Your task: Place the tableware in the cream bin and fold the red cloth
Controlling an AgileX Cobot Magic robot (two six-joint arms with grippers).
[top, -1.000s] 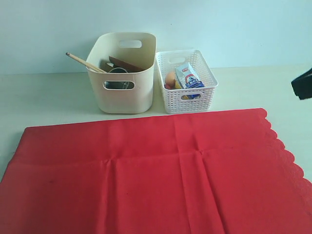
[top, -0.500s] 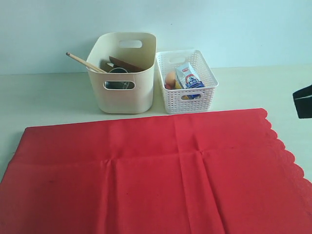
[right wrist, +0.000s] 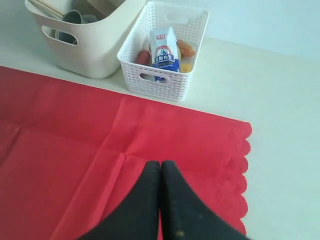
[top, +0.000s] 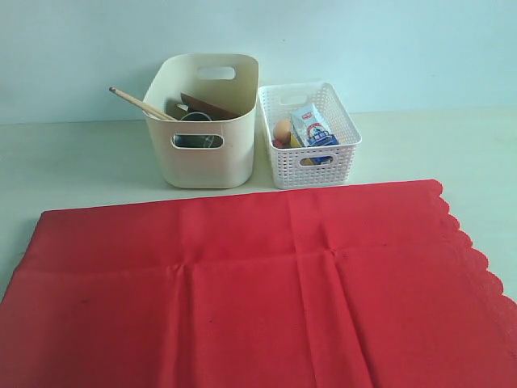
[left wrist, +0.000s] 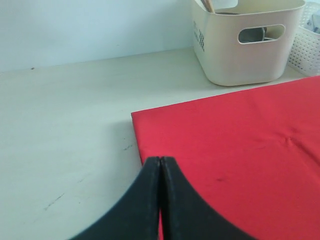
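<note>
Pale blue wall (top: 388,48), cream tabletop (top: 73,158) — soft, even light

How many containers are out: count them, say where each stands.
2. The cream bin stands beyond the red cloth; the white lattice basket sits beside it, on its right in the exterior view.

Prob. lab bench: bare pale tabletop (top: 81,162) w/ blank wall (top: 363,48).

Light is bright, soft and even, the wall (top: 388,48) tinted cool. Ahead of my left jaws the bin (left wrist: 245,55) throws only a faint shadow on the desk (left wrist: 65,125). The cloth (left wrist: 240,140) looks saturated, creases faintly shaded. My jaws read as flat black, edges slightly soft.
</note>
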